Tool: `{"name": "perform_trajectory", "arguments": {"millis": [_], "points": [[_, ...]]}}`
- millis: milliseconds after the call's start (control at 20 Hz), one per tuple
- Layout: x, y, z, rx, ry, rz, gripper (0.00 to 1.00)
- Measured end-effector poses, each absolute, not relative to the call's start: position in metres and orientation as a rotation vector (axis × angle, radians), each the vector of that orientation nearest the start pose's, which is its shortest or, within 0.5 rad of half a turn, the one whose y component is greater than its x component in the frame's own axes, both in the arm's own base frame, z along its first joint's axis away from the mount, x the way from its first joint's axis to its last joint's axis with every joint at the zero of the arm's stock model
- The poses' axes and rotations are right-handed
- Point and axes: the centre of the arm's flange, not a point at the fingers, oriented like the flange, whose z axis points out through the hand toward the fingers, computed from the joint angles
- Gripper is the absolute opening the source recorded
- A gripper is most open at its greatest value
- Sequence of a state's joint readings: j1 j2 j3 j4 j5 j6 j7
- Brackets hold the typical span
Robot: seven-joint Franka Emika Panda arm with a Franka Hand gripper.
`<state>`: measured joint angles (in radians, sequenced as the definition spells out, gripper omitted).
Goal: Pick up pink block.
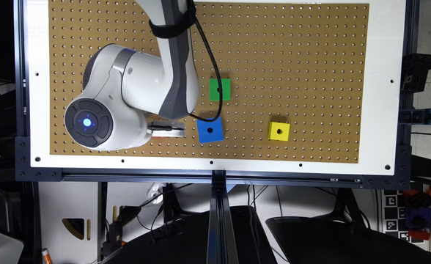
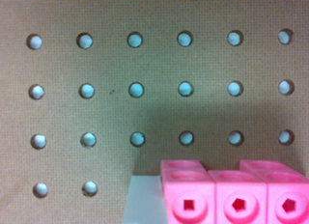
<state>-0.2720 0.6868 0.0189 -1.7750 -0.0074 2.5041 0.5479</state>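
Wrist view: pink block (image 2: 236, 192) very close under camera, on pegboard (image 2: 145, 64), pale flat piece (image 2: 142, 200) touching its side. Finger state: cannot tell. Step judged: final approach or grasp. Next: confirm block between fingers, pinch, lift straight.

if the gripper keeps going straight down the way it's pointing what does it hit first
Most likely the pegboard, which sits close under the fingers; exact depth is unclear.
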Motion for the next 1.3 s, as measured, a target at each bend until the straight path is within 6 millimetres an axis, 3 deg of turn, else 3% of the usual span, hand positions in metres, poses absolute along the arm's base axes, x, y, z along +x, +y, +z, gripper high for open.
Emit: {"name": "perform_trajectory", "arguments": {"millis": [300, 500, 700, 1300], "points": [[0.641, -0.167, 0.176, -2.881, 1.217, -0.064, 0.00], [0.642, -0.167, 0.210, -2.883, 1.218, -0.053, 0.00], [0.642, -0.167, 0.227, -2.884, 1.218, -0.051, 0.00], [0.631, -0.164, 0.350, -2.887, 1.217, -0.069, 0.00]]}}
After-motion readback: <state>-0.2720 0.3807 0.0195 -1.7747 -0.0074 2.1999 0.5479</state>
